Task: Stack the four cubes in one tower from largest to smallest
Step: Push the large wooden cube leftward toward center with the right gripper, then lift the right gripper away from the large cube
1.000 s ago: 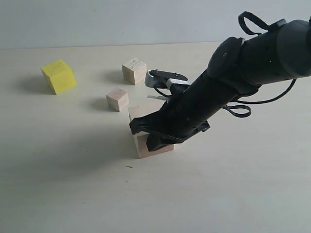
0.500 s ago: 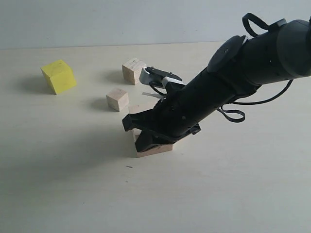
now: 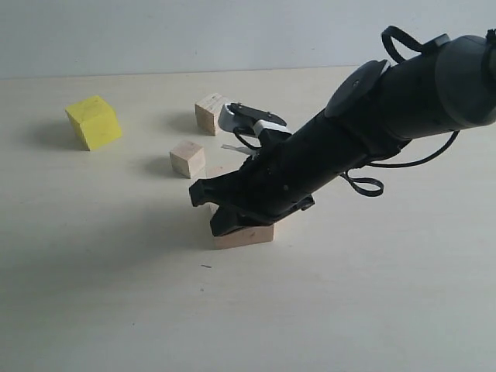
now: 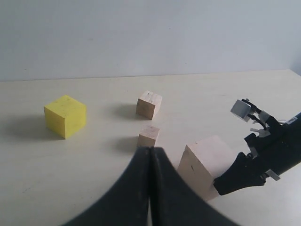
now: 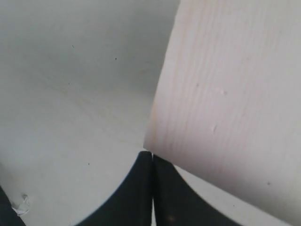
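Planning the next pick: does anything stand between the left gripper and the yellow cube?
Nothing visible does. Only bare table lies between the left gripper and the yellow cube; the smallest cube sits off to the side of that line.

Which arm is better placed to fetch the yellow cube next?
Probably the left. The yellow cube lies far on the left side, with a free path from the left end effector. The right end effector is shut and low beside the large cube.
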Available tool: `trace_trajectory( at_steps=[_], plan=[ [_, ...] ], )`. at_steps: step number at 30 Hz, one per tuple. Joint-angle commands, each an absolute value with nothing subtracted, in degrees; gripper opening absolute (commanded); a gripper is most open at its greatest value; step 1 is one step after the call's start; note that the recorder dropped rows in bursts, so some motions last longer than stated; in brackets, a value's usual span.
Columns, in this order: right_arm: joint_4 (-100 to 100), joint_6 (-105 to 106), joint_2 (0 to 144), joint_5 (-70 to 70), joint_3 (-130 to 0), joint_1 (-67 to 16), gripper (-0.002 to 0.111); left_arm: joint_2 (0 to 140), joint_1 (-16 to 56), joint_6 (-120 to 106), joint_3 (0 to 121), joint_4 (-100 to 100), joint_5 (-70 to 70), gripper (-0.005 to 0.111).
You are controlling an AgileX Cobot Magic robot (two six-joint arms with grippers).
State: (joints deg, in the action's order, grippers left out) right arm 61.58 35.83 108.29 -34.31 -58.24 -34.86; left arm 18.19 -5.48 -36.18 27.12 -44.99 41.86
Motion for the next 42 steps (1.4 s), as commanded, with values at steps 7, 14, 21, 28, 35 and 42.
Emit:
trace_trajectory(
  at_steps=[7, 14, 21, 28, 35, 42],
  plan=[
    [63.0, 37.5, 108.3, -31.6, -58.9, -35.0, 0.000, 18.7, -5.1, -36.4, 27.5, -45.2, 41.3, 0.000],
    [63.0, 37.5, 108.0, -35.7, -58.9, -35.0, 0.000, 18.7, -5.1, -36.4, 27.5, -45.2, 41.3, 0.000],
    [57.9, 35.4, 102.6, -37.7, -58.9, -35.0, 0.000, 18.7, -5.1, -36.4, 27.5, -45.2, 41.3, 0.000],
    [44.7, 27.7, 91.1, -36.9, -58.6, -35.0, 0.000, 18.6, -5.1, -36.4, 27.5, -45.2, 40.6, 0.000],
    [43.0, 28.0, 75.2, -33.1, -56.9, -35.0, 0.000, 18.6, -5.1, -36.4, 27.5, -45.4, 37.3, 0.000],
    [36.2, 22.7, 60.6, -37.1, -53.5, -35.0, 0.000, 18.8, -5.1, -35.3, 27.5, -49.8, 38.3, 0.000]
  ],
)
